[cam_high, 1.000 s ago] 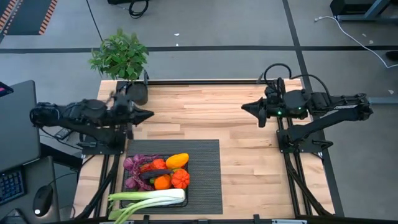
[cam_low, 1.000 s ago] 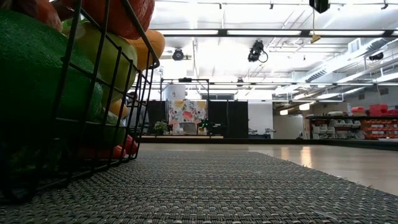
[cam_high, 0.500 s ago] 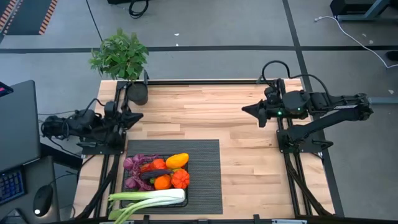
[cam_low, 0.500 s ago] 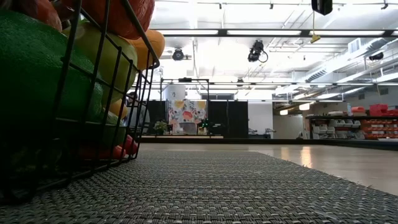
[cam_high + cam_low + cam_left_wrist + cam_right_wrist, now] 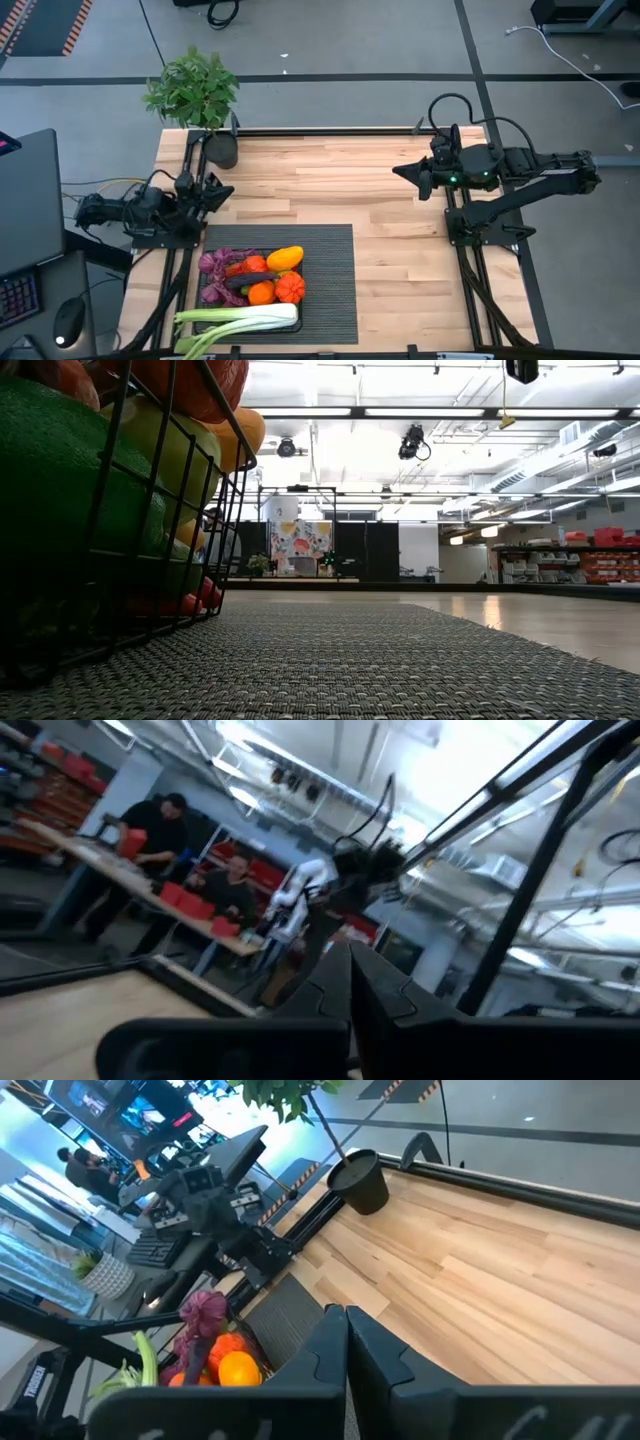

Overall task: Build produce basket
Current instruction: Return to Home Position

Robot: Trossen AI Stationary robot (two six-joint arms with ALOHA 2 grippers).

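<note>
The black wire basket (image 5: pixel 203 300) stands on the dark ribbed mat (image 5: pixel 330 285) at the table's near left, filled with produce: purple leaves (image 5: pixel 214 265), a yellow fruit (image 5: pixel 285 257), an orange (image 5: pixel 261 293), a red pepper (image 5: pixel 290 288). A leek (image 5: pixel 240 320) lies across its near edge. The basket also shows close up in the low view (image 5: pixel 150 560). My left gripper (image 5: pixel 228 189) is shut and empty at the table's left edge. My right gripper (image 5: pixel 400 171) is shut and empty, raised over the right part of the table.
A potted plant (image 5: pixel 195 92) in a black pot (image 5: pixel 222 150) stands at the table's far left corner. Bare wooden tabletop (image 5: pixel 330 185) lies between the two arms. People show at benches in the room behind in the left wrist view (image 5: pixel 160 830).
My left arm has drawn back toward the table's left edge and folded in, its gripper staying shut. My right arm has kept almost still. The basket and produce have not moved.
</note>
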